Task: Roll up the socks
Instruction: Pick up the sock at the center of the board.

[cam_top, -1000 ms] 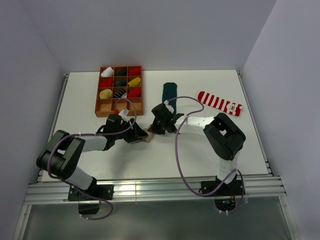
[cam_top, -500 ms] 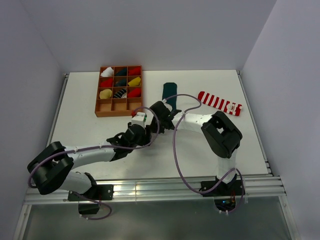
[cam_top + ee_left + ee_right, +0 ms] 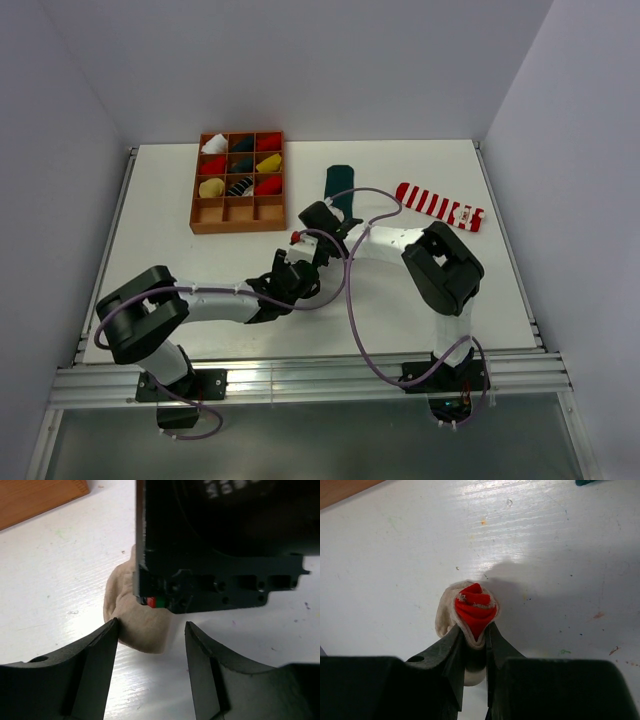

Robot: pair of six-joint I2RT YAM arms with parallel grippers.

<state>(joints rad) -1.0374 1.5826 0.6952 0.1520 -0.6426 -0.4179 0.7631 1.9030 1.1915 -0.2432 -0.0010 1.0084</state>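
No text, label, brand, number or sign legible in any of the three views. Only a few pale, letter-like marks on the black housing (image 3: 215, 555) along the top edge of the left wrist view, cut off by the frame and too blurred to read.
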